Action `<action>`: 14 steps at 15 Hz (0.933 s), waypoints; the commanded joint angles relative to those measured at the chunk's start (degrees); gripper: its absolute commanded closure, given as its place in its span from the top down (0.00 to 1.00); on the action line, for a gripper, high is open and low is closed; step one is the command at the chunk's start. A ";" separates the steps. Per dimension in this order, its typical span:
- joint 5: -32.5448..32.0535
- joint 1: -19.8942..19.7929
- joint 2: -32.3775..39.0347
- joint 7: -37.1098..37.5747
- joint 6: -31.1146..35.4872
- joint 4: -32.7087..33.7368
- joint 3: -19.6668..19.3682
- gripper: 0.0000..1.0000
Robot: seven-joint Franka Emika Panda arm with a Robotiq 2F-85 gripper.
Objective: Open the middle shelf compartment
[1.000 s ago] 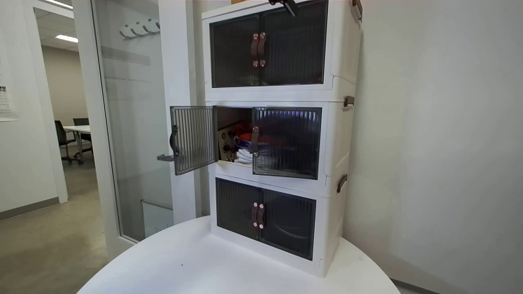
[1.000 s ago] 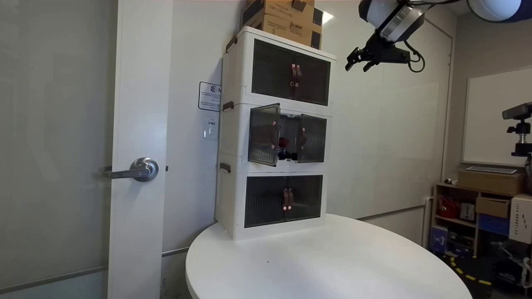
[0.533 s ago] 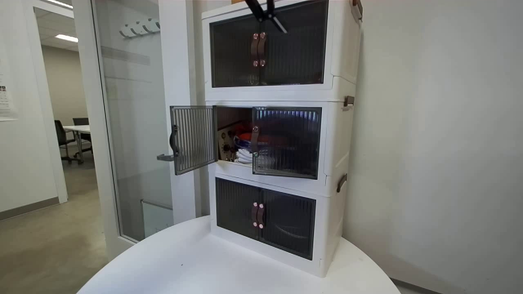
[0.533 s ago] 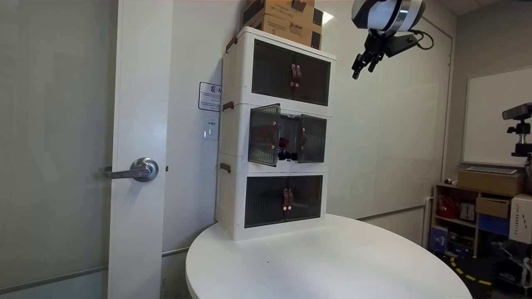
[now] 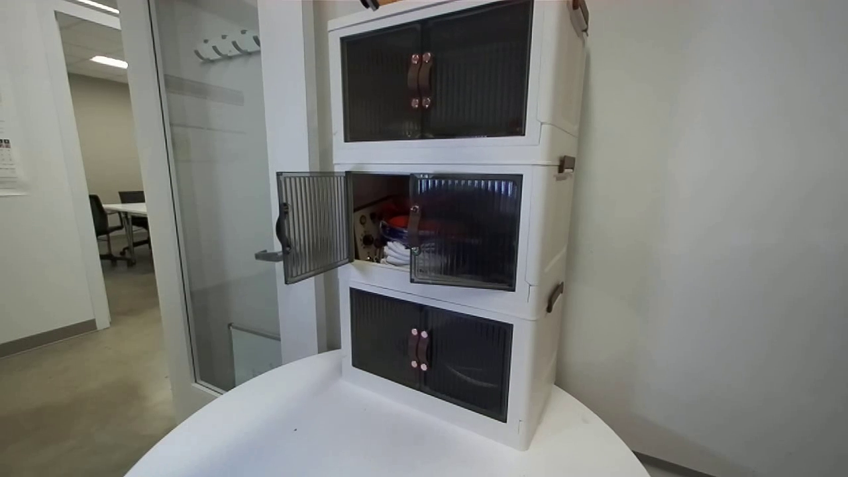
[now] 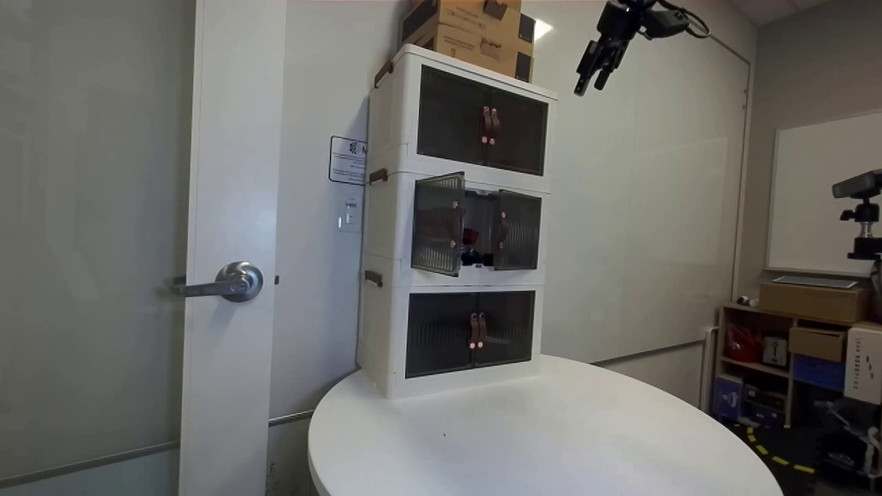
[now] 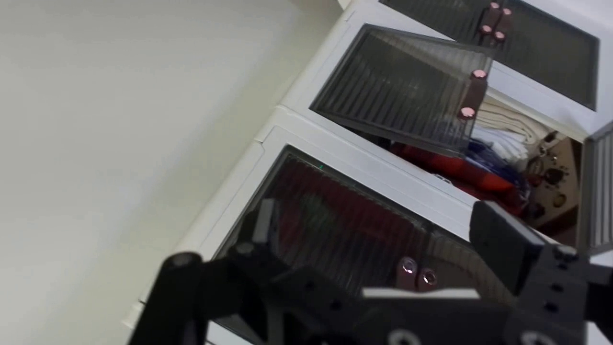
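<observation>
The middle shelf compartment (image 5: pixel 381 273) has both dark ribbed doors ajar in both exterior views. Its left door (image 5: pixel 315 225) is swung wide outward, while the right door (image 5: pixel 467 232) stands partly out, each with a brown strap handle. Through the gap a red and blue item (image 7: pixel 479 177), white cloth (image 7: pixel 503 141) and a knobbed panel (image 7: pixel 558 179) show. High up to the right of the stack, my gripper (image 6: pixel 590 89) points down, apart from the doors. Its fingers stand wide apart in the wrist view, with nothing between them and the top tier behind.
Above and below are the top tier (image 5: pixel 477 73) and bottom tier (image 5: pixel 467 358), both with doors closed. The stack stands on a round white table (image 6: pixel 551 427). Cardboard boxes (image 6: pixel 475 41) sit on top. A door handle (image 6: pixel 238 282) and a mounted camera (image 6: pixel 858 186) flank the scene.
My gripper has tilted from pointing sideways to pointing down and has risen over the last half second, nearly leaving an exterior view at the top. The compartment doors have not moved.
</observation>
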 commanded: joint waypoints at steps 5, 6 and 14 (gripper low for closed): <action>0.07 0.45 8.57 1.66 -4.23 5.03 3.22 1.00; -1.29 1.00 8.30 -1.80 -4.44 3.50 3.31 1.00; -12.67 28.35 20.27 3.65 -14.21 4.93 -8.49 1.00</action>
